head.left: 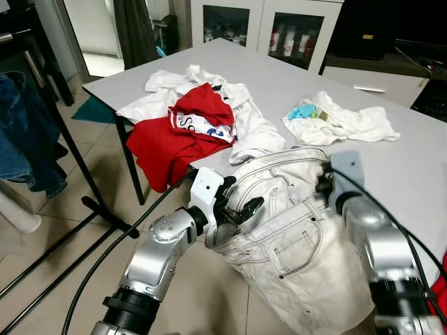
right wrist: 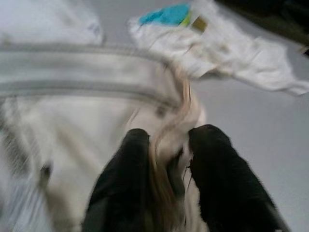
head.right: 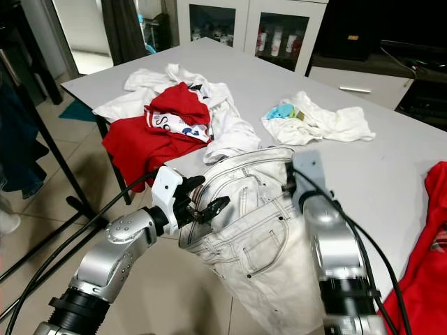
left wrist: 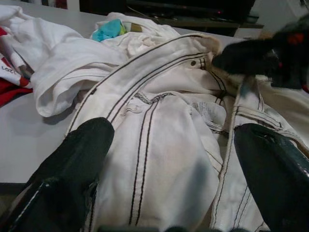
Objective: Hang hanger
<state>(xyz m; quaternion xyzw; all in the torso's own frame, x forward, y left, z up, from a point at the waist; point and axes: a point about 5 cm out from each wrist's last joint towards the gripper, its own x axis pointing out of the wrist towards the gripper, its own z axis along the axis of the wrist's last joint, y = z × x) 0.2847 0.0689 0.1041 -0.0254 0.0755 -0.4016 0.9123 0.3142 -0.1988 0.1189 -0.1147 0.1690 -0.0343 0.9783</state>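
While the white jeans (head.left: 293, 230) hang half off the near edge of the grey desk (head.left: 391, 174), both grippers are at their waistband. The right gripper (right wrist: 166, 145) has its two black fingers (right wrist: 128, 159) pinched tight on a fold of the waistband, at the far right corner of the jeans. The left gripper (head.left: 237, 209) sits at the left side of the waistband with its fingers (left wrist: 72, 164) spread wide apart, and the cloth lies between them; they do not squeeze it. The lower part of the jeans droops down past the desk edge, toward the tiled floor (head.left: 63, 230).

Farther back on the desk lies a red shirt (head.left: 174, 132) with one end hanging over the edge, and a heap of white clothes (head.left: 237, 112) is under and beside it. A second small pile of white cloth (head.left: 349, 122) with a bit of blue on it (head.left: 302, 112) lies to the right, apart from the jeans. Blue denim (head.left: 21, 132) hangs on a black rack (head.left: 77, 167) at the left. I cannot pick out a hanger anywhere
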